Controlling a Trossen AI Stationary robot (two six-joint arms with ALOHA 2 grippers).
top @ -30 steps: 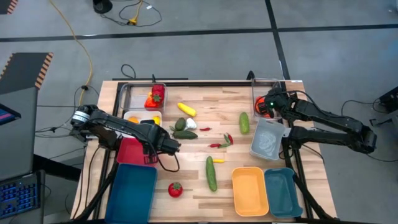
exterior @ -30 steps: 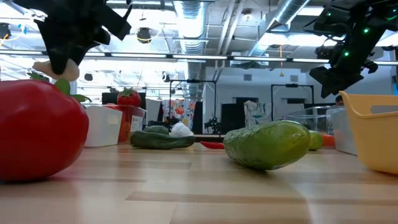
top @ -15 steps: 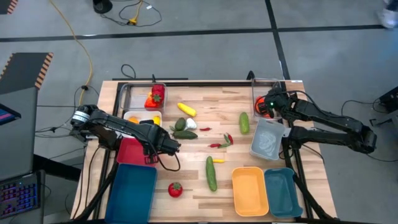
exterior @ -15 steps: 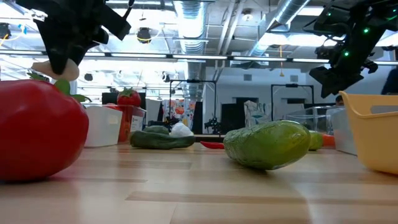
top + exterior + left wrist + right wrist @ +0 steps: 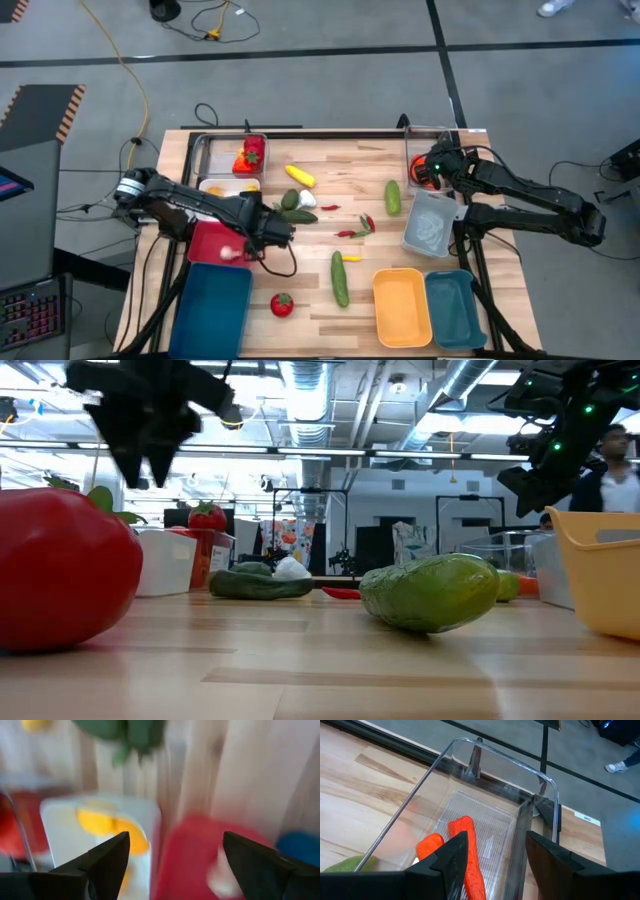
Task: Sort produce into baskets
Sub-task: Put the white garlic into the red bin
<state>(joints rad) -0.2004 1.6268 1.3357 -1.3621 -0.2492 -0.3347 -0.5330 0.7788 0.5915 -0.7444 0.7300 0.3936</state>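
Note:
My left gripper is open and empty above the right end of the pink-red basket; it also shows in the left wrist view and the low view. A pale garlic lies in that basket and shows in the left wrist view. My right gripper is open and empty above the clear basket at the far right, which holds orange carrots. A tomato, two cucumbers, a yellow squash, a white garlic and chillies lie on the table.
A clear basket with red produce and a white basket with yellow pieces stand at the far left. A large dark teal basket is near left. An orange-yellow basket, a teal one and a clear one stand on the right.
My left gripper has opened and let go of the pale garlic, which has fallen into the pink-red basket. The gripper has shifted a little toward the table's right edge. My right arm has kept still.

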